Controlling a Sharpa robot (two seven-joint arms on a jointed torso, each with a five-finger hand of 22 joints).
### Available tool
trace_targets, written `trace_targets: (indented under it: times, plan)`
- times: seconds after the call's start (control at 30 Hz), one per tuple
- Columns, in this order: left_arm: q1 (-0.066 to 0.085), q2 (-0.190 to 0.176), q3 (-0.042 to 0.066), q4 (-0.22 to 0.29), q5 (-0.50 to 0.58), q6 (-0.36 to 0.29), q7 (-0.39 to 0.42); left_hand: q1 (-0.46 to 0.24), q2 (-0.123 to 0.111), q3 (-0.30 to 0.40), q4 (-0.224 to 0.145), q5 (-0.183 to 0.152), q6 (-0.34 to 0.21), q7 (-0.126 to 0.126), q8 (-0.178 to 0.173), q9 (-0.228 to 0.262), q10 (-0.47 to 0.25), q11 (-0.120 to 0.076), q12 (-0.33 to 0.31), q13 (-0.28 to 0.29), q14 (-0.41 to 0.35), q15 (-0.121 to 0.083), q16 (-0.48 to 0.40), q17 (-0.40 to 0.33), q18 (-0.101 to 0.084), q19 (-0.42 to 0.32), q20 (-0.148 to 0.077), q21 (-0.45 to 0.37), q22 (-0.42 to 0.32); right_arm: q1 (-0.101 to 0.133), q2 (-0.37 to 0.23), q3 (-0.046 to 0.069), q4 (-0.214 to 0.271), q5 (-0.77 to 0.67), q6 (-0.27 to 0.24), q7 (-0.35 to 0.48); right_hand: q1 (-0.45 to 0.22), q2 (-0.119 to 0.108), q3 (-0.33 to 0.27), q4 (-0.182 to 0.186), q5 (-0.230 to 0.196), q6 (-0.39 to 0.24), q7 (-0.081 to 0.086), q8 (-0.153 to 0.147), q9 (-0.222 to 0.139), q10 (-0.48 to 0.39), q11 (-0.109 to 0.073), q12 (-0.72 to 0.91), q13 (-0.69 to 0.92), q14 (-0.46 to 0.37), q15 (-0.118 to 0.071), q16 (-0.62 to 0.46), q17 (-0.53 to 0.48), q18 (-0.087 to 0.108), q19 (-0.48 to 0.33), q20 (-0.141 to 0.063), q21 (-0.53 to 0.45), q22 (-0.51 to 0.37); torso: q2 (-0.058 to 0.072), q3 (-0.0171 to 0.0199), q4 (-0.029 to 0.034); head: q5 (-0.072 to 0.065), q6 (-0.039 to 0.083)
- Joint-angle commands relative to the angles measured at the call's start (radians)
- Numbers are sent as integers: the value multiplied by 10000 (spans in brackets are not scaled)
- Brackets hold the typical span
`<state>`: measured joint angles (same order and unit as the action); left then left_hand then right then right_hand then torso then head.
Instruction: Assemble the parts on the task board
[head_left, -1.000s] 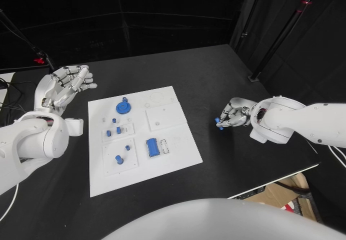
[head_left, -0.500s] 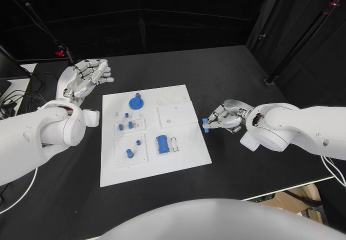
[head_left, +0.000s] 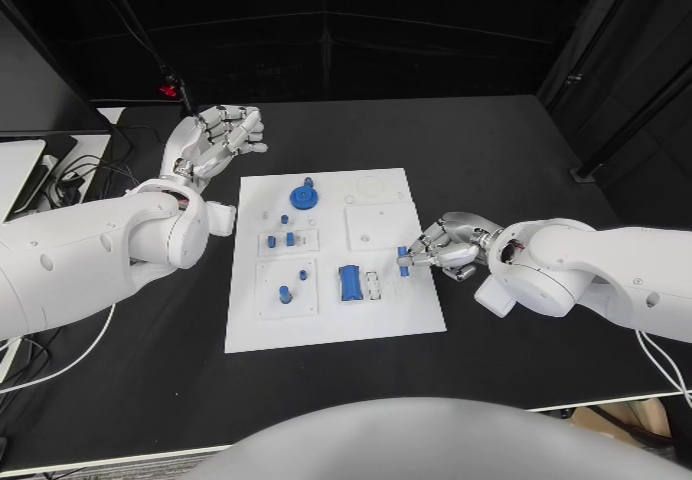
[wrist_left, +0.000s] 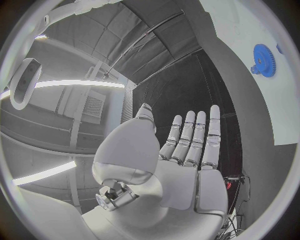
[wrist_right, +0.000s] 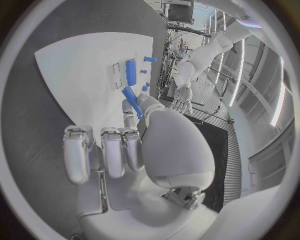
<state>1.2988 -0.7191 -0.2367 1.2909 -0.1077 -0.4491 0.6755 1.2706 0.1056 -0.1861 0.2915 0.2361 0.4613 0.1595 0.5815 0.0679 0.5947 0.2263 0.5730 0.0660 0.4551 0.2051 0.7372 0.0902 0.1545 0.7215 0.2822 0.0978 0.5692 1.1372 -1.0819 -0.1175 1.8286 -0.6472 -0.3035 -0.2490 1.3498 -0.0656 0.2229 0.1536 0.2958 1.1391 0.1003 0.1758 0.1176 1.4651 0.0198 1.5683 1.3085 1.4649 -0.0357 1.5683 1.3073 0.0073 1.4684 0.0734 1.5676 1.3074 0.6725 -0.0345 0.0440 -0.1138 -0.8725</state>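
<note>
Right hand (head_left: 450, 248) pinches blue part (head_left: 404, 262) over task board (head_left: 335, 320).

You get even, fairly bright overhead light in the head view; the task board (head_left: 335, 300) reads near-white with only faint shadows under its parts, and the black table (head_left: 505, 150) absorbs light without glare. Backdrop stays dark. Focus is sharp throughout.

In both wrist views you get strong fisheye bending: straight edges curve, and a dark frame rings each circle. Long ceiling light strips show as bright bands near the rims. The left hand (wrist_left: 187, 150) and right hand (wrist_right: 125, 150) show soft highlights on their silver surfaces, no blown-out glare.
</note>
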Motion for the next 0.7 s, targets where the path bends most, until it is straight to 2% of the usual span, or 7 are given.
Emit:
trace_targets:
  times: [0.03, 0.1, 0.23, 0.37, 0.43, 0.57, 0.7]
  plan:
    - [16, 13, 10, 8, 25, 105, 67, -8, 90, -61, -4, 68, -77, 1102, 40, -9, -70, -21, 69, -12, -90, -3, 67, -9, 32, 77, 21, 56, -15, 13, 185, 4, -123, 197, 412, -479, -23, 104, -72, 7, 31, 100, -72, -44, 17, 1057, 78, 25, 2623, 1059, 73, 25, 2635, -73, 1024, 69, 32, 2634, 4, 9, 12, 99, -1]
    - [16, 11, 10, 9, 25, 103, 69, -8, 90, -61, -4, 68, -77, 1102, 40, -9, -70, -21, 69, -12, -90, -3, 67, -9, 32, 77, 21, 56, -15, 12, 322, 4, -229, 174, 425, -621, -29, 113, -84, 13, 30, 101, -72, -49, 16, 1057, 79, 25, 2623, 1059, 74, 25, 2635, -73, 1024, 69, 32, 2634, 2, -3, -6, 121, -1]
    - [16, 16, 10, 7, 25, 107, 69, -8, 90, -61, -4, 68, -77, 1102, 40, -9, -70, -21, 69, -12, -90, -3, 67, -9, 32, 77, 21, 56, -15, 11, 638, 3, -493, 129, 448, -852, -55, 139, -130, 39, 24, 110, -71, -63, 15, 1057, 81, 25, 2623, 1059, 75, 25, 2635, -73, 1024, 70, 32, 2634, 8, -4, -11, 156, -1]
    - [16, 23, 10, 16, 25, 119, 69, -5, 93, -64, -5, 69, -80, 1102, 42, -10, -71, -21, 71, -13, -91, -3, 70, -14, 32, 76, 21, 57, -17, 8, 881, 2, -684, 73, 464, -988, -72, 168, -162, 60, 27, 118, -73, -73, 14, 1057, 81, 25, 2623, 1059, 75, 25, 2635, -73, 1024, 71, 32, 2634, 12, 9, 13, 150, -1]
    - [16, 19, 10, 21, 25, 119, 70, -1, 97, -68, -5, 69, -84, 1103, 44, -10, -72, -21, 75, -13, -94, -3, 75, -20, 32, 75, 21, 58, -19, 7, 938, 2, -721, 54, 484, -1026, -87, 185, -189, 76, 29, 121, -73, -84, 13, 1057, 81, 25, 2623, 1059, 75, 25, 2635, -73, 1024, 71, 32, 2634, 8, 9, 20, 155, -1]
    - [16, -2, 10, 26, 25, 105, 71, -1, 97, -68, -5, 69, -84, 1103, 44, -10, -72, -21, 75, -13, -94, -3, 75, -20, 32, 75, 21, 58, -19, 6, 1010, 2, -732, 33, 541, -1084, -138, 231, -272, 129, 26, 125, -68, -117, 8, 1057, 83, 25, 2623, 1059, 75, 25, 2635, -73, 1024, 72, 32, 2634, 0, -1, -5, 207, -1]
    - [16, -2, 10, 26, 25, 109, 71, -1, 97, -68, -5, 69, -84, 1103, 44, -10, -72, -21, 75, -13, -94, -3, 75, -20, 32, 75, 21, 58, -19, 5, 1063, 1, -728, 23, 625, -1173, -163, 253, -312, 155, 26, 125, -66, -134, 5, 1057, 84, 25, 2623, 1059, 76, 25, 2635, -73, 1024, 73, 32, 2634, -2, -4, 2, 195, -1]
